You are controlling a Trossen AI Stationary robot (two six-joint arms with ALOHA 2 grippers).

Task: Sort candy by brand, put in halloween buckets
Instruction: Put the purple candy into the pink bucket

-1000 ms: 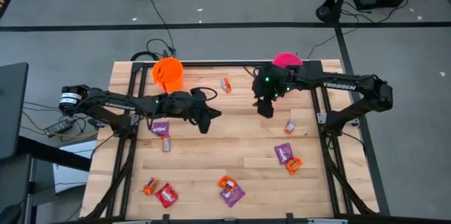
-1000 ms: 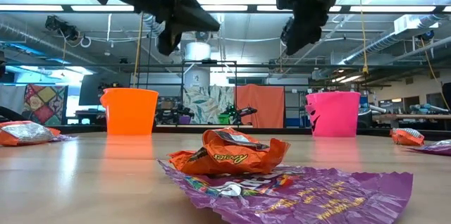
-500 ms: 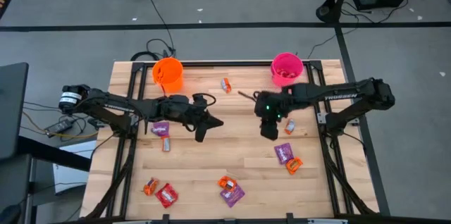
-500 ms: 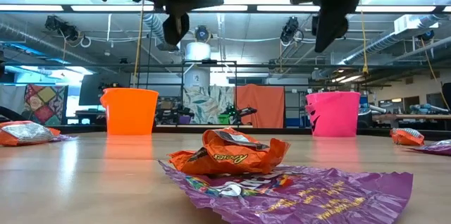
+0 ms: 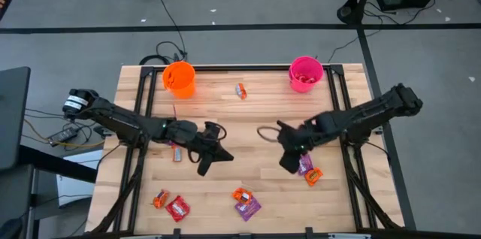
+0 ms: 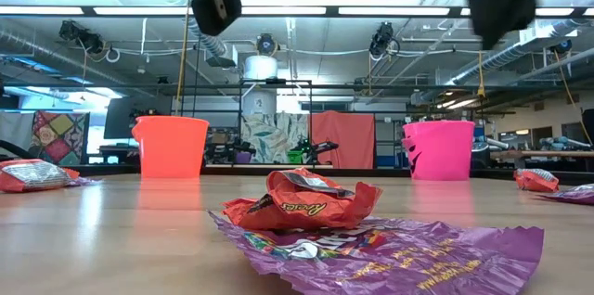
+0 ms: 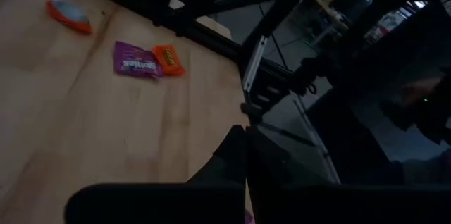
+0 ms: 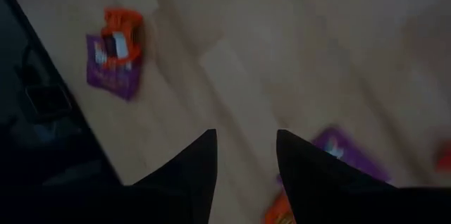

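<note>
1. We find the candy scattered over the wooden surface (image 5: 255, 186): a purple packet with an orange one lying on it (image 5: 245, 203) near the front edge, a red and an orange piece (image 5: 171, 204) at the front left corner, a purple and an orange piece (image 5: 308, 170) at the right, one small piece (image 5: 241, 91) between the two buckets at the back, and a purple piece (image 5: 173, 149) partly covered by the left arm.
2. In the low view the orange wrapper (image 6: 302, 202) sits on top of the purple wrapper (image 6: 390, 244), touching it.
3. The orange bucket (image 5: 179, 78) stands at the back left and the pink bucket (image 5: 305, 73) at the back right, well apart. We see something lying inside the pink bucket; what it is we cannot tell.
4. The right gripper (image 5: 288, 160) hangs just beside the purple and orange pair at the right. Its wrist view shows the two fingers (image 8: 194, 171) spread, with bare wood between them; the jaws hold nothing.
5. The left gripper (image 5: 207, 162) hangs over bare wood left of centre. In its wrist view the jaws appear pressed together, and we see nothing held between them.
</note>
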